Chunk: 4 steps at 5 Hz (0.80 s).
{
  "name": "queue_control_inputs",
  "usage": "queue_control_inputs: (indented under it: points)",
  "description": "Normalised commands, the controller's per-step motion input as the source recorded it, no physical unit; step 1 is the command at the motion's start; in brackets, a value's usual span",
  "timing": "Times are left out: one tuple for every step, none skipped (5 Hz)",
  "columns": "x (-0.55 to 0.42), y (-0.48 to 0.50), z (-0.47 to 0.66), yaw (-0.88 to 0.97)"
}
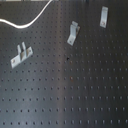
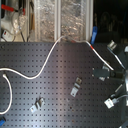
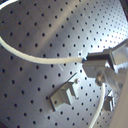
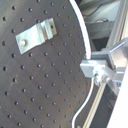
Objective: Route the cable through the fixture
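Black perforated board point(image 1: 75, 90) carries white cable point(image 1: 30, 22).

I see three brackets on the pegboard point(image 1: 75, 90): the fixture point(image 1: 104, 16) toward the first exterior view's right, the bent bracket point(image 1: 73, 33) between, the two-pronged bracket point(image 1: 20, 55) left. The cable point(image 1: 30, 20) curves behind them.

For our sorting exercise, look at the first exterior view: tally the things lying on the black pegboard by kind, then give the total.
Brackets: 3, namely two-pronged, bent, slim strip
Cables: 1, white
Total: 4
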Motion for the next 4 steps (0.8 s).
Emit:
queue_control_inputs:
  points:
    - [-0.010, -0.001, 0.05, 0.00]
    - [-0.340, -0.156, 0.14, 0.31]
    - [-0.319, 0.027, 0.11, 0.71]
    - [-0.273, 0.097, 0.06, 0.89]
